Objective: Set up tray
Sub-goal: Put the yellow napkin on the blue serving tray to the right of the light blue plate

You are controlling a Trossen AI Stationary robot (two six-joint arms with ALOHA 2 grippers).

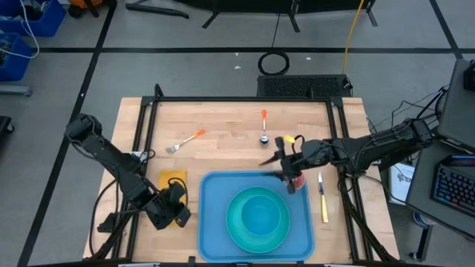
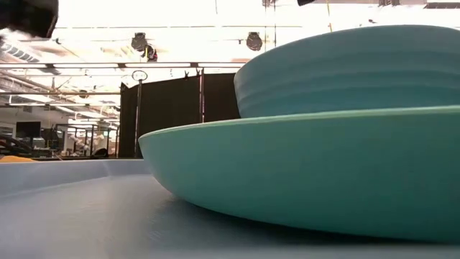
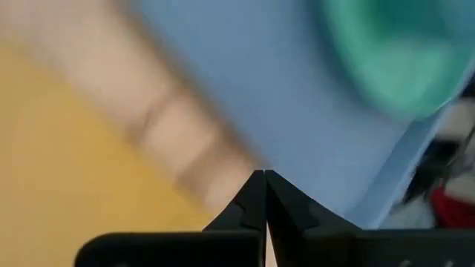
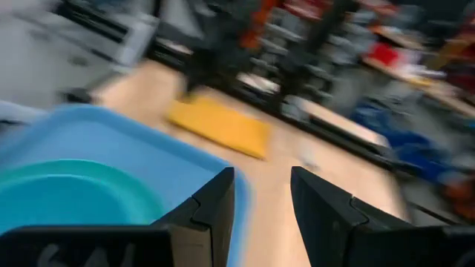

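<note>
While the blue tray [image 1: 211, 222] lies at the lower centre of the overhead frame, it already carries a teal plate [image 1: 257, 222] with a teal bowl [image 1: 260, 210] nested on it, the crockery sitting slightly right of the tray's middle; the level view shows the bowl resting inside the plate. Cutlery remains off the tray on the wooden surface [image 1: 223, 122]: a fork [image 1: 185, 141] at upper left, a spoon [image 1: 263, 126] at upper centre, and a knife [image 1: 322, 194] just beside the tray's right edge, apparently laid out within reach for later placing. A yellow napkin [image 1: 173, 178] lies near the tray's left edge. The left pincer [image 1: 175, 202] sits low at lower left, between the napkin and the tray's left rim; its wrist view shows the two dark fingertips [image 3: 252, 204] pressed together with nothing visible between them, so it is judged closed and empty, though the napkin's edge lies directly beneath and a pinch on it cannot be ruled out. The right pincer [image 1: 286, 176] hangs over the tray's upper right corner, beside a small red item [image 1: 298, 181] that cannot be identified; its fingers [image 4: 215, 200] stand apart with a clear gap and grip nothing.
</note>
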